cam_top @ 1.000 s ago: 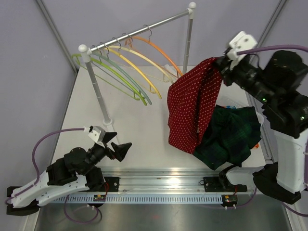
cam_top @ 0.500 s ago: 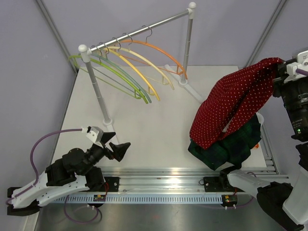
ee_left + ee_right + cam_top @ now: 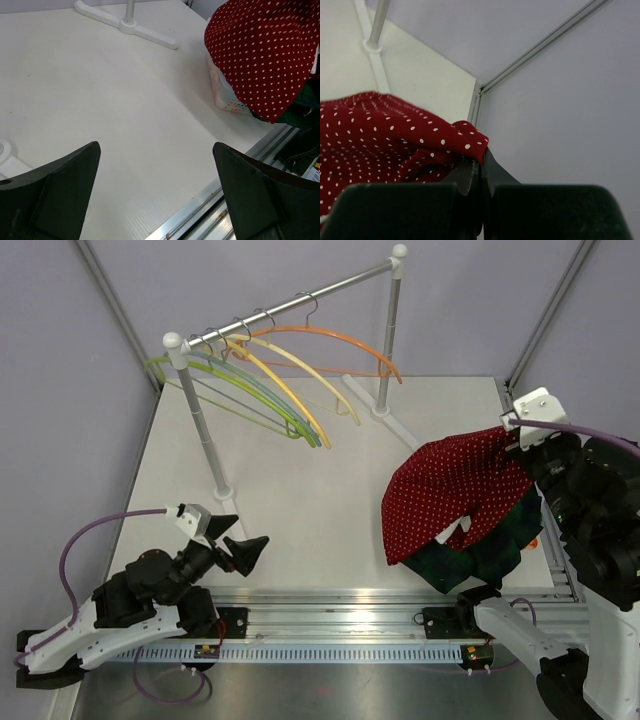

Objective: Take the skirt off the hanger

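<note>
No readable text, labels, brands or numbers in any view; nothing legible to report.

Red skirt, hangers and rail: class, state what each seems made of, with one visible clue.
Red skirt: likely thin matte cloth; it drapes in soft folds. Hangers: probably plastic, smooth, brightly coloured, with wire hooks. Rail: seemingly metal; a shiny silver tube.

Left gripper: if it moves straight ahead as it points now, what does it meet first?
The left gripper, jaws open, faces bare table; farther on it would probably reach the red dotted skirt, though depth is unclear.
</note>
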